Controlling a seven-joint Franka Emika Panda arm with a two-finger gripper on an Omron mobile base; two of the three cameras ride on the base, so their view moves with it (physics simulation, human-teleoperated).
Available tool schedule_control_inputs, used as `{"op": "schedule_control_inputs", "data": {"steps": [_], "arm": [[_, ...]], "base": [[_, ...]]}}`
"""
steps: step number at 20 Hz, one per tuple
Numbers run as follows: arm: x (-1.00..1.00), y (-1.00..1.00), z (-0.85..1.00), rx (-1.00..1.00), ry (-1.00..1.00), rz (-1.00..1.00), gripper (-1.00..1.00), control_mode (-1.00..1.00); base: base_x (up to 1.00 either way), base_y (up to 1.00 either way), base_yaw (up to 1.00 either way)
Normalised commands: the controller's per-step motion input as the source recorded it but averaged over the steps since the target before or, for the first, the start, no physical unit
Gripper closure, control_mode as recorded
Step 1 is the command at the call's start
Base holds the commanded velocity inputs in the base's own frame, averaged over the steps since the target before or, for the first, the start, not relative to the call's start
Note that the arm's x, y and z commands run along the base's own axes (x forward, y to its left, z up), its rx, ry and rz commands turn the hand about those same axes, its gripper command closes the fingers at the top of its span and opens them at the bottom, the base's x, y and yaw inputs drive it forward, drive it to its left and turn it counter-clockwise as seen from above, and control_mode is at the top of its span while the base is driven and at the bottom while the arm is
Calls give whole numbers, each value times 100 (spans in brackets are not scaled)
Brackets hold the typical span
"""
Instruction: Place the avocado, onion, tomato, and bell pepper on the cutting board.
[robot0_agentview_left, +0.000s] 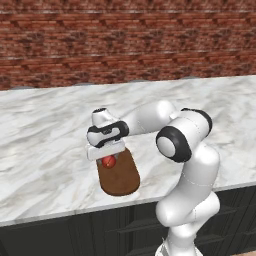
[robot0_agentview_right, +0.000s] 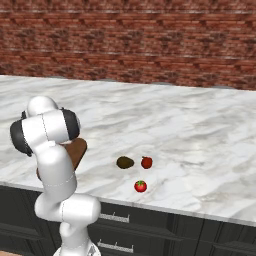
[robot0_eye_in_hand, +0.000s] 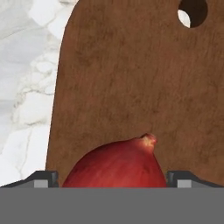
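At the left of centre in the left base view, the gripper (robot0_agentview_left: 108, 159) hangs over the cutting board (robot0_agentview_left: 122, 179), clamped on the onion (robot0_agentview_left: 109, 161). In the hand view the onion (robot0_eye_in_hand: 116, 168) sits between the two finger tips (robot0_eye_in_hand: 43, 178), wedged at its widest part, with the board's brown wood (robot0_eye_in_hand: 131, 78) filling the space beyond. It looks held low over the wood so that letting go would drop it gently onto the board.

In the right base view, right of the arm, the other three lie on the marble counter (robot0_agentview_right: 200, 130), well apart from the board: the avocado (robot0_agentview_right: 125, 162), just beside it the bell pepper (robot0_agentview_right: 146, 162), and below them, nearer the counter's edge, the tomato (robot0_agentview_right: 140, 186), all yet to be fetched.
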Motion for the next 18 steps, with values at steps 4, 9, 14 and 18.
{"op": "schedule_control_inputs", "data": {"steps": [4,9,14,18], "arm": [[0,0,3,0,0,0,-100,-100],[0,-1,22,0,0,0,-100,-100],[-4,0,34,0,-5,0,-100,-100],[-19,-3,49,0,-11,0,-100,-100]], "base": [[0,0,0],[0,0,0],[0,0,0],[0,0,0]]}}
